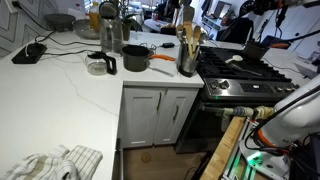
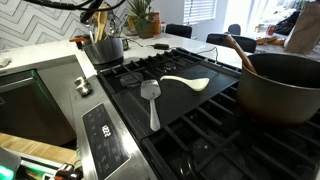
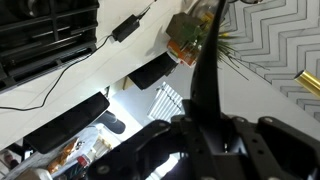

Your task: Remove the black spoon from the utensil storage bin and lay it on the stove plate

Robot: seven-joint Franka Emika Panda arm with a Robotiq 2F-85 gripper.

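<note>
In the wrist view my gripper [image 3: 205, 140] is shut on the slim handle of the black spoon [image 3: 206, 75], which runs from the jaws up towards the top of the picture; its bowl is hidden. The gripper is raised, with the white counter and herringbone wall behind it. The dark grey utensil storage bin [image 1: 187, 63] stands on the counter beside the stove, with wooden spoons sticking out; it also shows in an exterior view [image 2: 106, 48]. The stove plate [image 1: 245, 72] with dark grates [image 2: 200, 115] lies to its side. I can make out the gripper at the top right of the first exterior view, but not in the second.
A silver spatula [image 2: 151, 98] and a cream spoon [image 2: 188, 82] lie on the cooktop. A large dark pot [image 2: 280, 88] holding a wooden spoon fills one burner. A squat black pot [image 1: 137, 57], a glass jug [image 1: 108, 38] and a corded device [image 1: 30, 50] stand on the white countertop [image 1: 70, 90].
</note>
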